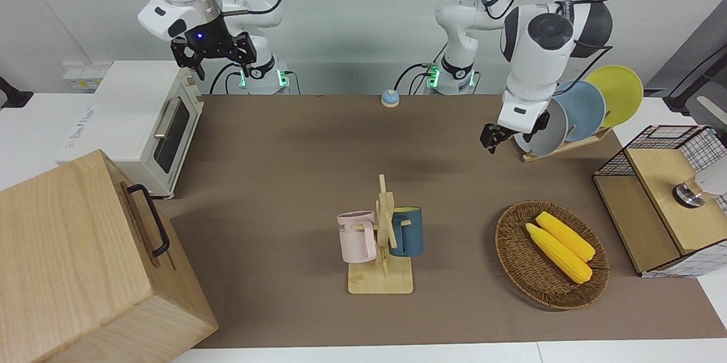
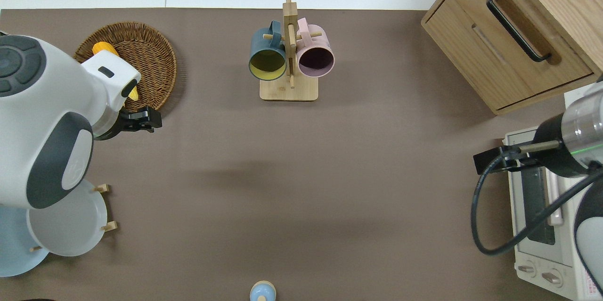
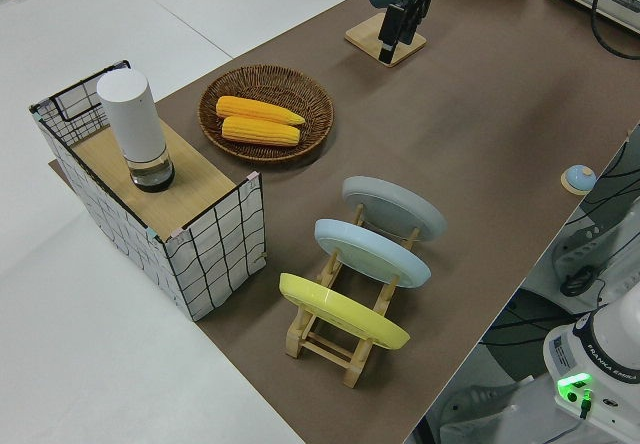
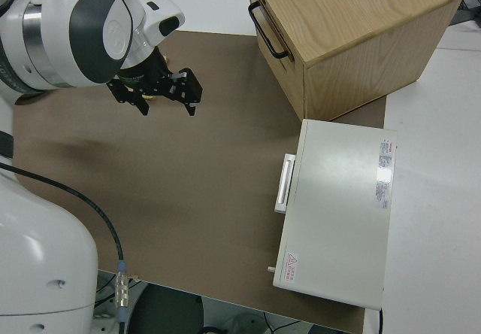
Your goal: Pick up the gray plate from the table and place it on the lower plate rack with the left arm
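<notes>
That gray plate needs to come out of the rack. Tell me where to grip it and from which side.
Pinch the upper rim of the gray plate, coming from above. It leans in the end slot of the lower plate rack with the blue plate close beside it, leaving its top edge free.
</notes>
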You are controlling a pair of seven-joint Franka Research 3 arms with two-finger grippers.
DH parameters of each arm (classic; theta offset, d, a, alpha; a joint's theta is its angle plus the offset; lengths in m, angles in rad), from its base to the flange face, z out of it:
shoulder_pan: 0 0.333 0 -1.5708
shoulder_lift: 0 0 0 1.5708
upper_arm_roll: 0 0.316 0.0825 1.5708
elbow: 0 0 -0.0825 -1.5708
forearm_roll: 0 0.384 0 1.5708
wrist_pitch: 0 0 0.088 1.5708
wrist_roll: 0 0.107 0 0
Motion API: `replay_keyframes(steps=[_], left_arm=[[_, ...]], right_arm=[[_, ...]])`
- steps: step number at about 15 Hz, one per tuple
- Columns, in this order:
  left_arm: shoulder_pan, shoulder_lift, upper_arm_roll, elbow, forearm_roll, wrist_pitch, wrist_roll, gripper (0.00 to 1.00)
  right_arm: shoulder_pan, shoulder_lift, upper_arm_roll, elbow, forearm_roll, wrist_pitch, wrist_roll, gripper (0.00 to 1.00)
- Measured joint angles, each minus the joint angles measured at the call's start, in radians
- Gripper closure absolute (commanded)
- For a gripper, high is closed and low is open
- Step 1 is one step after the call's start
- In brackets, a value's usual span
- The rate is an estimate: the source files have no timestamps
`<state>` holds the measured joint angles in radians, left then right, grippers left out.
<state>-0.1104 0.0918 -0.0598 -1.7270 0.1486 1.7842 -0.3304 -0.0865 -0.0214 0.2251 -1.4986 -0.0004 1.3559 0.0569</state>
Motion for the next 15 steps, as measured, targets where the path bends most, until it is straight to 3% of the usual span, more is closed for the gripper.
replay_keyframes(steps=[6,15], left_arm=[[0.037,-0.029,0.015,0.000,-0.110,0.027,0.239,0.00],[0.037,-0.029,0.016,-0.001,-0.116,0.030,0.154,0.00]], right_arm=[[0.000,0.000,0.000,0.000,0.000,0.000,0.000,0.011],[0.000,0.000,0.000,0.000,0.000,0.000,0.000,0.011]])
